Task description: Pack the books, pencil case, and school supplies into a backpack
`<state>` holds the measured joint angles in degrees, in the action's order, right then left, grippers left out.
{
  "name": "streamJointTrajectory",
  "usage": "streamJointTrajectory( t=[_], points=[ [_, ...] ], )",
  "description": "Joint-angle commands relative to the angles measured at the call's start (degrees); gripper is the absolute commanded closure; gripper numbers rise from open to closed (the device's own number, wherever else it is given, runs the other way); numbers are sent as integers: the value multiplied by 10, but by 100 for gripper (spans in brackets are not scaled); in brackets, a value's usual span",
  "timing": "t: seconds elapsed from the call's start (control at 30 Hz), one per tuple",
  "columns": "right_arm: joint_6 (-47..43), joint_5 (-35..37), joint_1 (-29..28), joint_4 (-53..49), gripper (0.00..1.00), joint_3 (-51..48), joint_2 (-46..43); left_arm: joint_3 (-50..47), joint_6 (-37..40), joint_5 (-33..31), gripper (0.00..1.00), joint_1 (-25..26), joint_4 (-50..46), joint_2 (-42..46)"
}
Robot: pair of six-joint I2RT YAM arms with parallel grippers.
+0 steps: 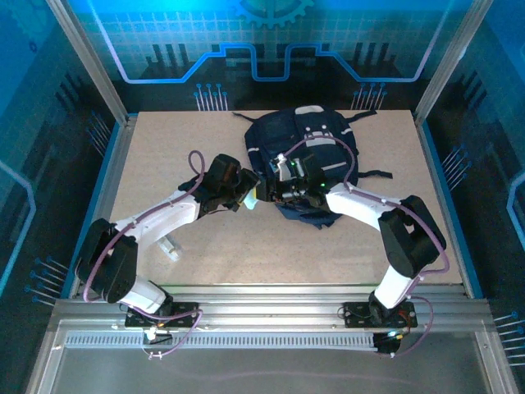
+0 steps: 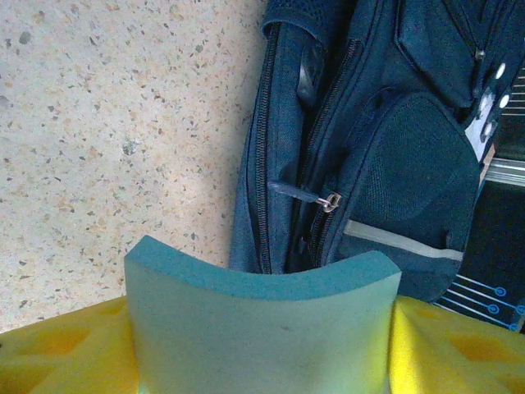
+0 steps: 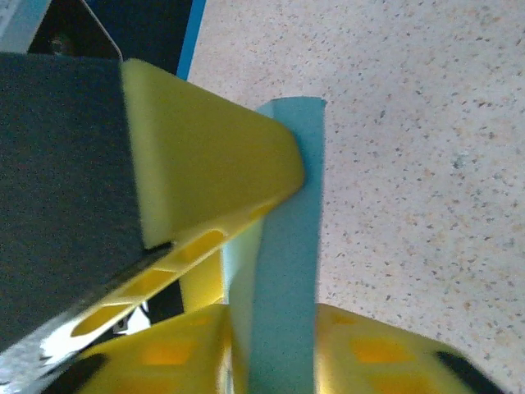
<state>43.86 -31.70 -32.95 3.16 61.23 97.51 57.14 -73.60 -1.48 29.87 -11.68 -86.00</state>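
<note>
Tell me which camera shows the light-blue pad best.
Left wrist: the pad fills the foreground, its broad face bowed between yellow fingers. Right wrist shows its edge; the top view, a small pale patch.

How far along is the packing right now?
In hand: the small light-blue square pad is pinched by both the left gripper and right gripper, beside the dark navy fabric backpack. To do: putting it inside. Whether the books and case are already packed is hidden.
</note>
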Motion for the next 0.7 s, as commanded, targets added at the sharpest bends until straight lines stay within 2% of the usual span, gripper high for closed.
streamJointTrajectory(
  t=[0.0,0.07,0.1,0.13,0.17,0.2,0.3,0.47,0.57,0.67],
  points=[
    [6,-10,0,3,81,1,2,6,-8,35,31,11,26,-6],
    [4,-15,4,-8,92,-2,-7,9,-5,37,29,13,28,-9],
    [3,-14,5,-12,93,-5,-14,10,-1,39,25,13,28,-10],
    [1,-11,8,-16,97,-11,-22,12,7,40,18,13,28,-10],
    [-2,-8,11,-21,100,-16,-30,16,19,41,4,13,27,-9],
    [-5,-4,15,-30,100,-20,-40,20,33,40,1,13,26,-9],
    [-20,11,37,-71,100,-35,-76,46,113,24,1,11,19,-11],
    [-67,33,110,-190,100,-45,-147,145,305,13,1,15,-41,-57],
    [-97,55,178,-261,100,-48,-190,194,410,28,1,25,-52,-100],
    [-113,45,264,-295,98,-60,-231,272,492,68,4,36,-102,-161]
  ],
)
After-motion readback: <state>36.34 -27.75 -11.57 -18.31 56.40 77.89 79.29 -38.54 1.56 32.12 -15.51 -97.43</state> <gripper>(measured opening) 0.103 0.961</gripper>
